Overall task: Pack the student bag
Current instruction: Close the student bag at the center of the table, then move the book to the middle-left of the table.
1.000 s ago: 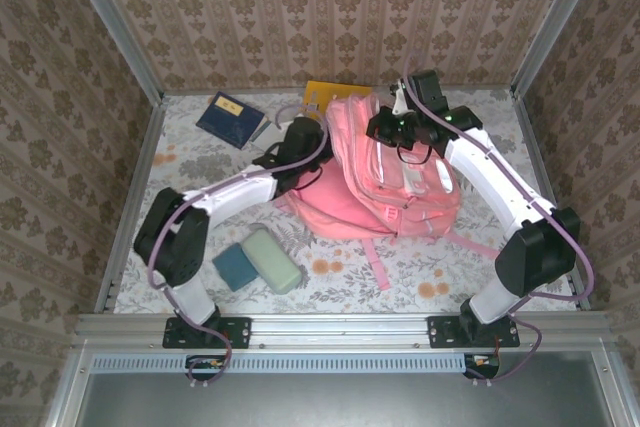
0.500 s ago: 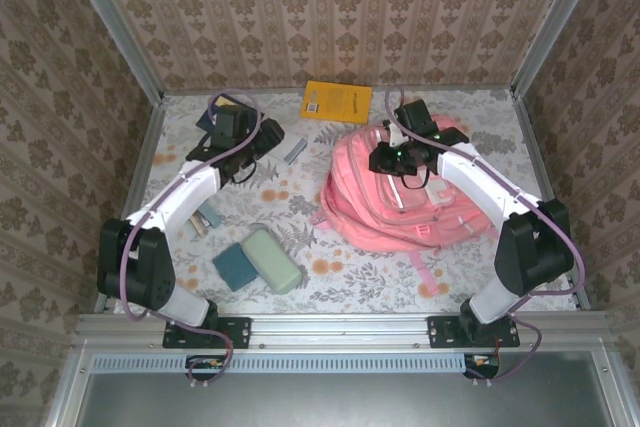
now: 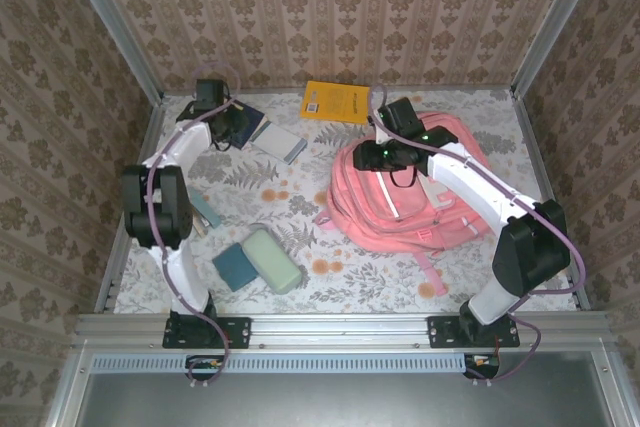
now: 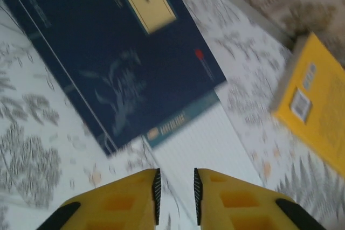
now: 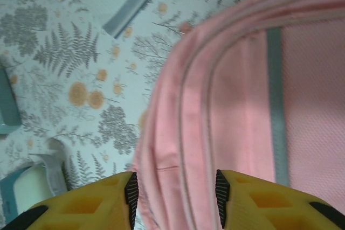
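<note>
While right jaws stand parted above it, pink student bag [image 3: 365,209], white stripes, lying flat, left jaws' grip unclear.

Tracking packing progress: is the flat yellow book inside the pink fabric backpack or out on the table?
Out. The flat yellow book lies on the floral table, beyond the pink fabric backpack.

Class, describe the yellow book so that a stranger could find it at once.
Find the big pink student bag. Beyond it, by the far wall, lies the yellow book. To its left lie a dark blue book and a pale notebook; it alone is yellow.
</note>
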Robot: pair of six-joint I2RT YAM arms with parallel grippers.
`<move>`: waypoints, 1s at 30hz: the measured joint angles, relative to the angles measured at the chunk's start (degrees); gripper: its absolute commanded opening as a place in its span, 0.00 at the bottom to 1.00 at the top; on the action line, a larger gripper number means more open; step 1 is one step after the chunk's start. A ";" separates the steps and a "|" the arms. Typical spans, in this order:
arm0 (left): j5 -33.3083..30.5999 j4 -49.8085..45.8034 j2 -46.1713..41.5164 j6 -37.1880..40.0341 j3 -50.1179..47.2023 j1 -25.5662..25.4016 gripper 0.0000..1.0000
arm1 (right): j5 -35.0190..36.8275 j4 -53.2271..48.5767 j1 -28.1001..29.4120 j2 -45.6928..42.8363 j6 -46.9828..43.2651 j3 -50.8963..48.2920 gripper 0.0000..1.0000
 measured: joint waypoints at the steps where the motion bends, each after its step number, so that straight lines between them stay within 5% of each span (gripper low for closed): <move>1: 0.17 -0.31 2.03 -0.04 2.27 0.59 0.20 | 0.24 0.28 0.76 0.00 0.22 0.33 0.49; 8: 2.08 -3.21 18.91 -0.98 20.79 2.75 0.19 | 0.76 1.18 6.08 0.00 2.58 1.66 0.63; 14: 3.15 -7.56 28.39 -3.34 30.14 3.06 0.18 | 1.60 2.93 8.66 0.04 4.33 1.95 0.63; 22: 2.40 -10.54 27.26 -4.72 27.28 3.19 0.17 | 2.01 3.54 9.09 0.22 4.74 2.73 0.64; 30: 1.70 -9.05 13.60 -4.92 5.62 2.23 0.16 | 1.84 4.68 9.33 3.43 4.72 4.87 0.63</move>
